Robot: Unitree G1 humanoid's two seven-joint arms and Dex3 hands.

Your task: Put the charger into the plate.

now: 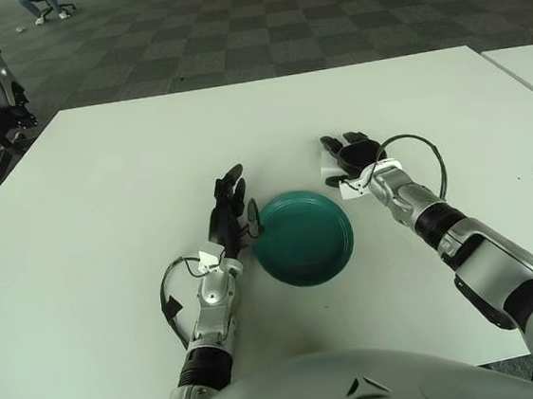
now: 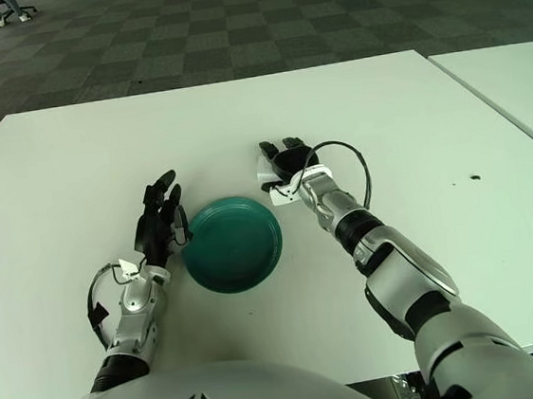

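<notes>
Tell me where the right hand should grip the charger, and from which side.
Grip the charger across its short white body, coming from the right. It lies flat on the table, beyond the plate, and the right hand already covers most of it, so only its left edge shows. The left hand is beside the plate.

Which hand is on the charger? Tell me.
The right hand, beyond the plate's right rim, covers the white charger. The left hand shows beside the plate's left rim.
</notes>
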